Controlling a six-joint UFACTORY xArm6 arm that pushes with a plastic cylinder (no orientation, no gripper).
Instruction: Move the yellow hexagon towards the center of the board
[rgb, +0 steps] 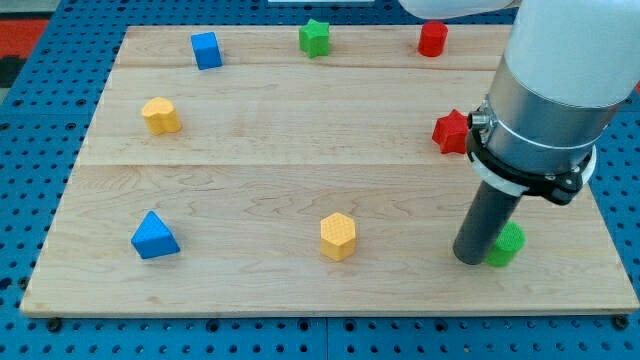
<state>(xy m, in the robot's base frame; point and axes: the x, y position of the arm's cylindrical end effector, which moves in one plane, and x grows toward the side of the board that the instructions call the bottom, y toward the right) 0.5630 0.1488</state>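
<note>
The yellow hexagon (338, 236) sits near the view's bottom, a little right of the middle. My tip (470, 258) rests on the board to the hexagon's right, well apart from it, and touches or nearly touches a green block (508, 244) on its right side. The rod and arm hide part of that green block.
A wooden board (300, 150) on a blue pegboard. A blue triangle (155, 236) lies bottom left, a yellow block (160, 115) left, a blue cube (206, 50) top left, a green star (315, 37) top middle, a red cylinder (432, 39) top right, a red star (451, 131) beside the arm.
</note>
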